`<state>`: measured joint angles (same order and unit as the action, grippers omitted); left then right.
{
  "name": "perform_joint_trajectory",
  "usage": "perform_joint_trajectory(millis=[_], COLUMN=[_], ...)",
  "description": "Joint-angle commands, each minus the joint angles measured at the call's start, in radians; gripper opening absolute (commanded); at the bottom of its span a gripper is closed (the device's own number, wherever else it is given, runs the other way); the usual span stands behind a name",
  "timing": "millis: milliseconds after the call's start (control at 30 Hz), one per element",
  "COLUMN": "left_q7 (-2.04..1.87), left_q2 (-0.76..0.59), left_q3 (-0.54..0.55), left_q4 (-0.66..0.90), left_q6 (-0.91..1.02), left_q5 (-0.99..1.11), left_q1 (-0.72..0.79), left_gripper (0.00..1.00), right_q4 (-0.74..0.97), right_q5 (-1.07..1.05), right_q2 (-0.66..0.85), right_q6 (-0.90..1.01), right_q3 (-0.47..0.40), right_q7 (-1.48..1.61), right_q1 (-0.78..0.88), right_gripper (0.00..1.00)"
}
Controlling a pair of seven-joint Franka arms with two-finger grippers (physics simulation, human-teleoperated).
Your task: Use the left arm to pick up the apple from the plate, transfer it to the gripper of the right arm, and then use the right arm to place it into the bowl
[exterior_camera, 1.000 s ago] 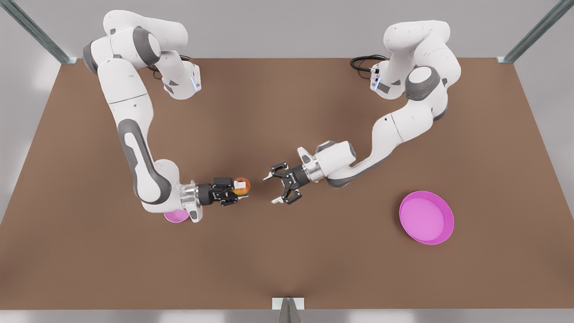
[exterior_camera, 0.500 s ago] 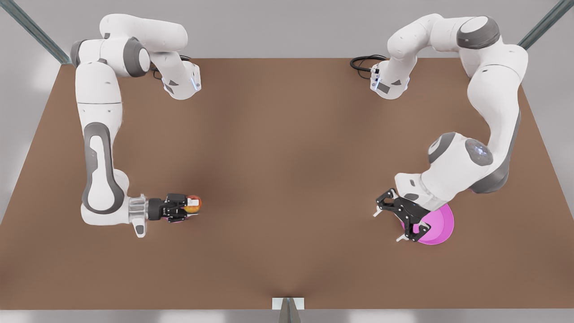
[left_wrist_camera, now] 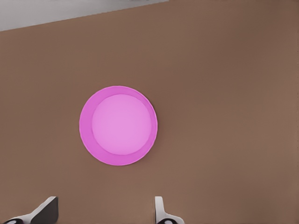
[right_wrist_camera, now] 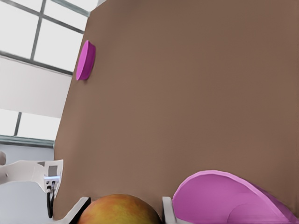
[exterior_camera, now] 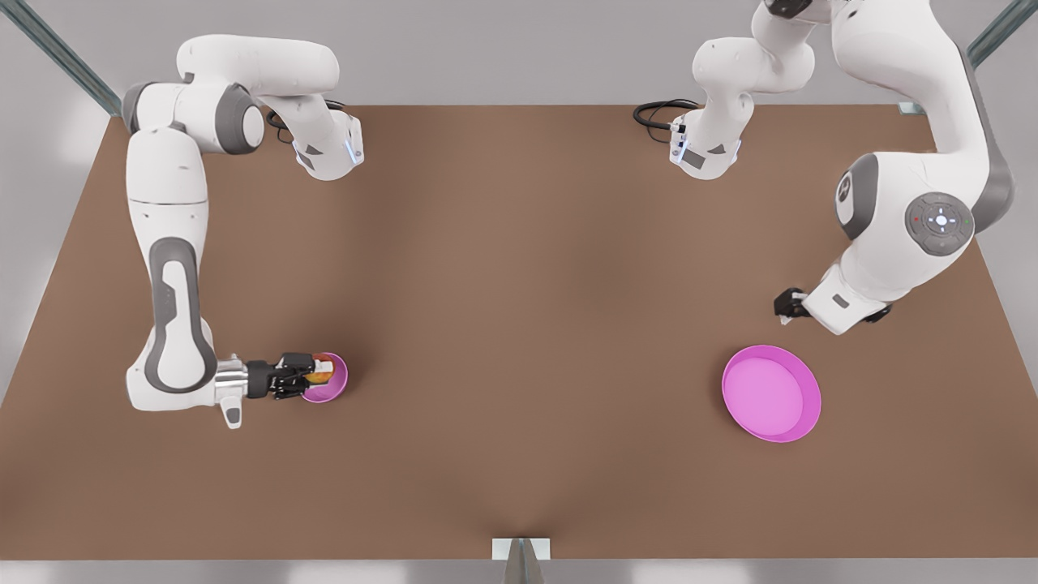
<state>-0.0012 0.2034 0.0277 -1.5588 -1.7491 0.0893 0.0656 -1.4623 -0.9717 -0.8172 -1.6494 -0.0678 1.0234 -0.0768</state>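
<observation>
In the front view my right gripper (exterior_camera: 312,377) is on the left, shut on the red-orange apple (exterior_camera: 319,375), and holds it over the small pink bowl (exterior_camera: 336,388). The right wrist view has the apple (right_wrist_camera: 119,211) between the fingers (right_wrist_camera: 77,211), the bowl (right_wrist_camera: 224,200) close beside it and the plate (right_wrist_camera: 85,60) far off. The wide magenta plate (exterior_camera: 770,393) lies on the front view's right with nothing on it. My left gripper (exterior_camera: 791,307) hangs above and behind it. In the left wrist view that gripper (left_wrist_camera: 103,214) is open over the plate (left_wrist_camera: 118,125).
The brown table (exterior_camera: 519,284) spans the scene. A black cable (exterior_camera: 657,109) lies by the arm base at the back. Metal frame posts stand at the back corners, and a small bracket (exterior_camera: 521,550) sits at the front edge.
My right gripper carried the apple from the table's middle toward the front view's left and down to the bowl. My left arm swung back to the front view's right and rose above the plate.
</observation>
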Motion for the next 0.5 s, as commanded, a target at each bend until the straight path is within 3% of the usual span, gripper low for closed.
perform_joint_trajectory(millis=[0,200,267,467], left_q7=[-0.221,-0.221,-0.22,-0.227], left_q2=[0.017,0.016,0.016,0.017], left_q3=[-0.005,-0.003,-0.003,-0.002], left_q4=[0.013,0.011,0.011,0.009], left_q6=[-0.017,-0.01,-0.009,-0.006], left_q5=[-0.048,-0.076,-0.077,-0.099], left_q1=[0.003,0.026,0.03,0.063], left_gripper=[1.0,1.0,1.0,1.0], right_q4=[0.0,0.0,0.0,0.066], right_q5=[0.024,0.064,0.064,0.171], right_q2=[-0.007,-0.016,-0.016,0.001], right_q6=[-0.047,-0.061,-0.062,-0.053], right_q3=[0.0,-0.004,-0.004,-0.032], right_q7=[0.035,0.046,0.044,-0.049], right_q1=[0.0,-0.001,-0.001,0.0], right_gripper=[0.6,0.66,0.93,0.94])
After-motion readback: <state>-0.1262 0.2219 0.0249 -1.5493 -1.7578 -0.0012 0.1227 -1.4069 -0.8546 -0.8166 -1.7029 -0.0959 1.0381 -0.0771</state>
